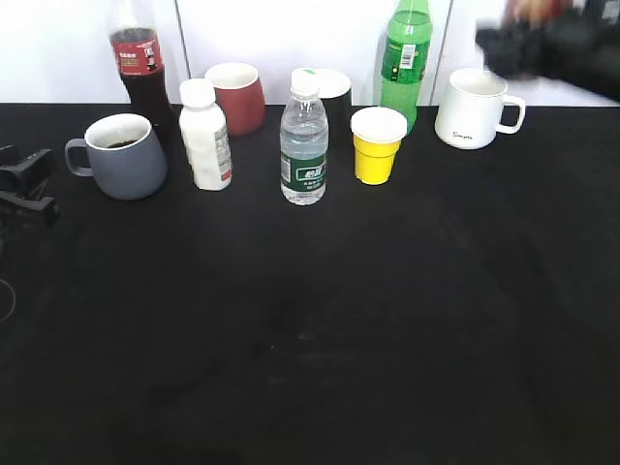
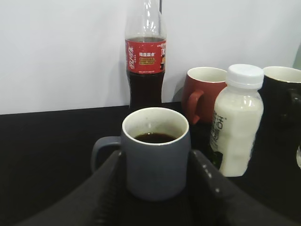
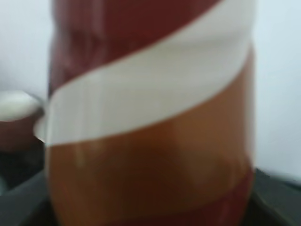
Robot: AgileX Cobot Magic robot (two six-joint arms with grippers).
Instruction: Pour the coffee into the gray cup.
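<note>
The gray cup (image 1: pixel 126 160) stands at the left of the black table with dark coffee inside; in the left wrist view (image 2: pixel 155 141) it sits just ahead, framed by the two fingers. My left gripper (image 1: pixel 27 184) (image 2: pixel 156 162) is open and low, left of the cup and apart from it. My right gripper (image 1: pixel 557 44) is raised at the back right, blurred. A brown, white and orange coffee bottle (image 3: pixel 150 117) fills the right wrist view, held close in the jaws, which show at both lower sides of it.
A row stands along the back: cola bottle (image 1: pixel 140 68), white milk bottle (image 1: pixel 205 136), red cup (image 1: pixel 237 97), water bottle (image 1: pixel 303 145), black cup (image 1: pixel 334 92), yellow cup (image 1: pixel 377 145), green bottle (image 1: pixel 405 58), white mug (image 1: pixel 475 108).
</note>
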